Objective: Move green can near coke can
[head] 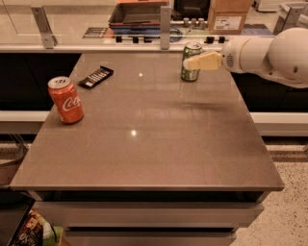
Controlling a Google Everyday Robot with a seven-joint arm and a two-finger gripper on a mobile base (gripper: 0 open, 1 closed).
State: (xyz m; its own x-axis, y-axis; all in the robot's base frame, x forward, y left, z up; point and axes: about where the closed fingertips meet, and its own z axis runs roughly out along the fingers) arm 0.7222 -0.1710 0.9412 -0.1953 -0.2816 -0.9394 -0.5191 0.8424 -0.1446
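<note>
The green can (190, 75) stands upright at the far right of the brown table (159, 144), near its back edge. The coke can (66, 100), red-orange with white script, stands upright near the left edge, far from the green can. My gripper (191, 62) reaches in from the right on a white arm (269, 53), at the height of the green can's upper half. Its cream-coloured tip lies across the front of the can.
A black-wrapped snack bar lies at the back left of the table. Behind the table runs a counter with a dark tray (137, 14) and a cardboard box (230, 17). Speckled floor (288, 211) lies to the right.
</note>
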